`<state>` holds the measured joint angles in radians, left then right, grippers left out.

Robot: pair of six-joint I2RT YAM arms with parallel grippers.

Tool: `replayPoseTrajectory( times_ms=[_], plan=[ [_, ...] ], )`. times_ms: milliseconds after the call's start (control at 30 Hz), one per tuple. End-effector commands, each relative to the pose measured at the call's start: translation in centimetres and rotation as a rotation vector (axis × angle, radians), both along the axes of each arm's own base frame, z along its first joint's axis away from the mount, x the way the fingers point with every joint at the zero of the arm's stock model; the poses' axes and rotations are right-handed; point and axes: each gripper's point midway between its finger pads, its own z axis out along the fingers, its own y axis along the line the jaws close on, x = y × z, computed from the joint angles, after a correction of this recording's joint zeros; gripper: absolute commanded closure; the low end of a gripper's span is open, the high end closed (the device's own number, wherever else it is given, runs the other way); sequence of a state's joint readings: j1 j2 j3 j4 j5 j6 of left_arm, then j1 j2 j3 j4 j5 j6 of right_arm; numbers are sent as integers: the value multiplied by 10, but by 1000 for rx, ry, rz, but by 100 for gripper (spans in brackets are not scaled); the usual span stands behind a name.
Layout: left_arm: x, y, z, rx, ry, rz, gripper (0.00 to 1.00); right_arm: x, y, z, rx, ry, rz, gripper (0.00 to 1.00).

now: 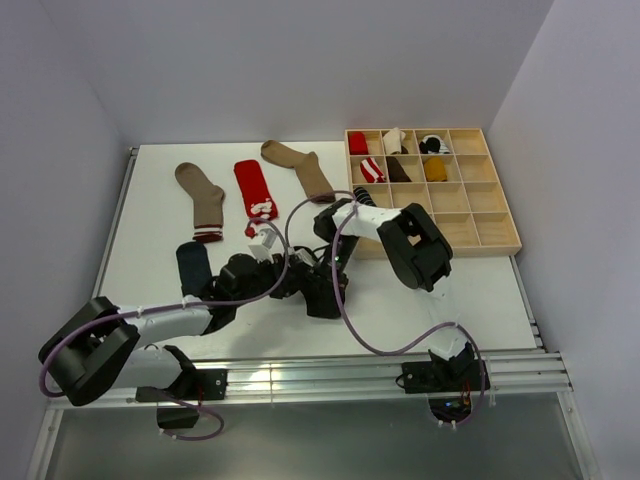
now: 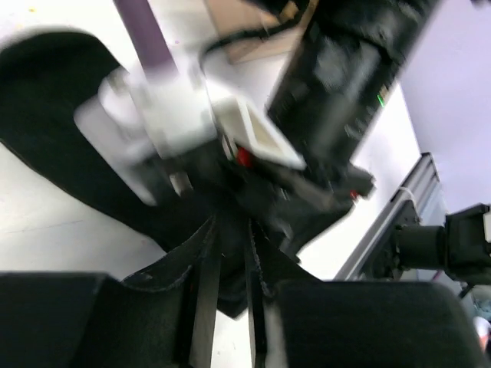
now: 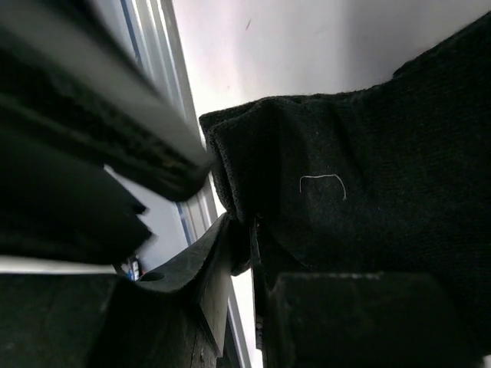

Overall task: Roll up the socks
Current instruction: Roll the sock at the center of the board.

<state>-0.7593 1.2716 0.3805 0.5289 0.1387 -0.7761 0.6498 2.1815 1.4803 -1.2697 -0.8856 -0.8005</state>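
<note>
A black sock (image 1: 300, 287) lies bunched at the table's middle, held by the right gripper. My left gripper (image 1: 281, 280) comes in from the left; in its wrist view the left gripper (image 2: 230, 234) is slightly open above a fold of the black sock (image 2: 229, 268). My right gripper (image 1: 322, 292) reaches down from the right, and the right gripper (image 3: 250, 234) pinches the sock's hemmed edge (image 3: 230, 153), shut on it. The rest of the sock (image 3: 360, 199) spreads away to the right. Most of the sock is hidden under the arms from above.
A navy sock (image 1: 193, 266) lies left of the grippers. Two tan socks (image 1: 201, 198) (image 1: 300, 166) and a red sock (image 1: 253, 188) lie at the back. A wooden compartment tray (image 1: 470, 215) with rolled socks stands at the right. The metal rail (image 1: 330, 378) runs along the near edge.
</note>
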Motion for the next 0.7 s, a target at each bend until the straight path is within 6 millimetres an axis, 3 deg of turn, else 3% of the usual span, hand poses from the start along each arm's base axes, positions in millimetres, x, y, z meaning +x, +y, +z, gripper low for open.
replayPoseTrajectory(
  times_ms=[0,300,467,667],
  plan=[
    [0,-5,29,-115,-109,-5,76,9,6,9,16,37,-48,80],
    [-26,-25,23,-88,-169,-186,69,15,0,-5,-47,49,-75,81],
    [-29,-42,3,-36,-151,-243,69,18,-1,-6,-60,68,-96,81],
    [-32,-48,-17,-19,-121,-255,67,19,-5,-9,-73,88,-109,81]
  ],
)
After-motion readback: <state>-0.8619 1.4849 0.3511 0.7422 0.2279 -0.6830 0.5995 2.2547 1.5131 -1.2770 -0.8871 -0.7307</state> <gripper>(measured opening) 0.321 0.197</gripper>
